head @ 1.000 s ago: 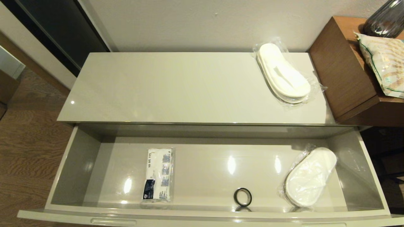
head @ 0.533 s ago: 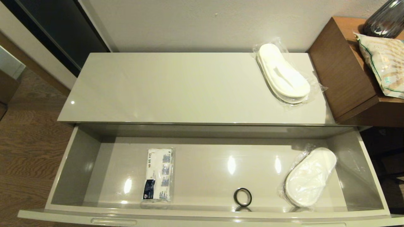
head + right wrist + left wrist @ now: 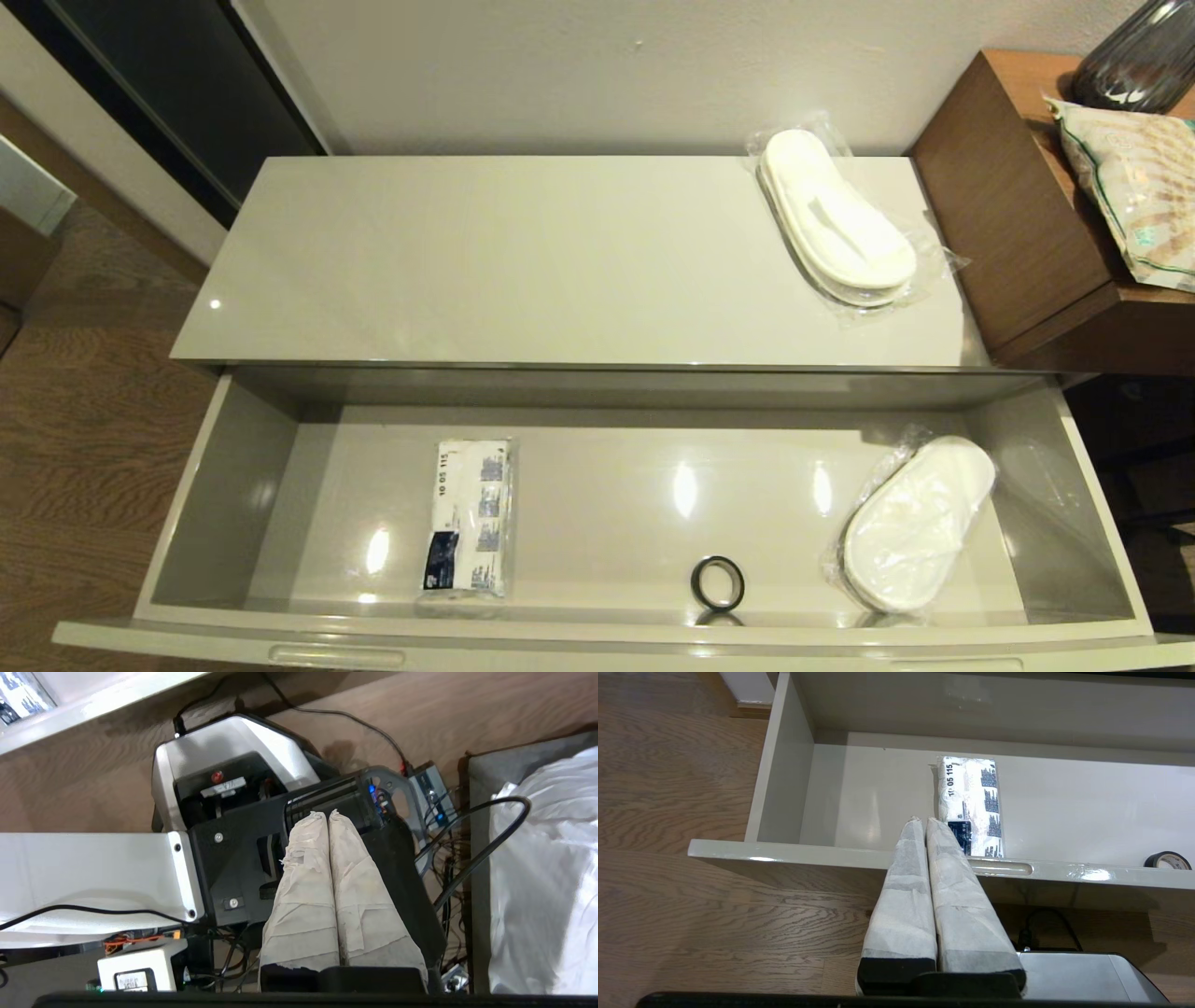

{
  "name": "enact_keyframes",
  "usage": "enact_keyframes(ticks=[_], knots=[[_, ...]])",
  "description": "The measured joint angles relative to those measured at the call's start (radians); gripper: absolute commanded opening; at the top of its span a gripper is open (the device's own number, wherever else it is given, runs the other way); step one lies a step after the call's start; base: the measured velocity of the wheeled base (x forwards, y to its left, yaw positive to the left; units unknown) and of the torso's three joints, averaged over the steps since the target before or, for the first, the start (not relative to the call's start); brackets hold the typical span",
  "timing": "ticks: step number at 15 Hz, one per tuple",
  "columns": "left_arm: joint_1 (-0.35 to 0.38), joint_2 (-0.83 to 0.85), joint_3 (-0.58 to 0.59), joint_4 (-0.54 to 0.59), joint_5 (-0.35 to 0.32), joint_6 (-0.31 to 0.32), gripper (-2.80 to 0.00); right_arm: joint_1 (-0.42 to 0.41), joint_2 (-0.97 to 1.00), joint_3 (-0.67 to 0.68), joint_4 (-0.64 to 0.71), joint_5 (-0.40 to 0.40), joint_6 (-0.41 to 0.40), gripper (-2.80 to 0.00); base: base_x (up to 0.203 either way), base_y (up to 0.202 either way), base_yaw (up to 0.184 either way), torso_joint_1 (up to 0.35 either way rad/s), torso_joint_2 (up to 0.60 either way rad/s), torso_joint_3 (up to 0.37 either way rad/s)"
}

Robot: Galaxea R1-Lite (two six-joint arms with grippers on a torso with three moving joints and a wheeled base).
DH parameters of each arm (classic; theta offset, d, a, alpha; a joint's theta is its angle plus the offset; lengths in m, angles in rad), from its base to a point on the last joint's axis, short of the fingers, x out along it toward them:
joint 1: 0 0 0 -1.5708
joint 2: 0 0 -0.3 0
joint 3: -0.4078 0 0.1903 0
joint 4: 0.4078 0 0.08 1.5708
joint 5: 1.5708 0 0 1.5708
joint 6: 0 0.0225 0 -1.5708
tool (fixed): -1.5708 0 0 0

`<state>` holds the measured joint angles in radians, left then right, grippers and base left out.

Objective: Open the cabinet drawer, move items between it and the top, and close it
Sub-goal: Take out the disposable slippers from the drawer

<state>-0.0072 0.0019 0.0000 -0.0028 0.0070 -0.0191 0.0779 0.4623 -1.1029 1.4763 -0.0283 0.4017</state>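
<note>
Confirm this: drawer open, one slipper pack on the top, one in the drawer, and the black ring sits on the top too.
Not quite. The ring lies in the open drawer, near its front edge, as the head view shows. One slipper pack is on the top, the other in the drawer.

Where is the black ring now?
In the head view, the black ring lies in the open drawer, near its front edge, right of centre, between the printed packet and the bagged slippers.
</note>
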Motion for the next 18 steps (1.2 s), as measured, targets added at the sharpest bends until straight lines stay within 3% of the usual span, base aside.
enact_keyframes(ticks=[5,18], knots=[[-0.001,0.0,0.0,0.0,0.0,0.0,-2.8,-0.001,0.056,0.092,-0.137,0.001,0.0,-2.8,0.0,0.0,0.0,0.0,0.0,0.0],[-0.001,0.0,0.0,0.0,0.0,0.0,-2.8,-0.001,0.491,0.422,-0.833,-0.013,0.022,-2.8,0.0,0.0,0.0,0.0,0.0,0.0]])
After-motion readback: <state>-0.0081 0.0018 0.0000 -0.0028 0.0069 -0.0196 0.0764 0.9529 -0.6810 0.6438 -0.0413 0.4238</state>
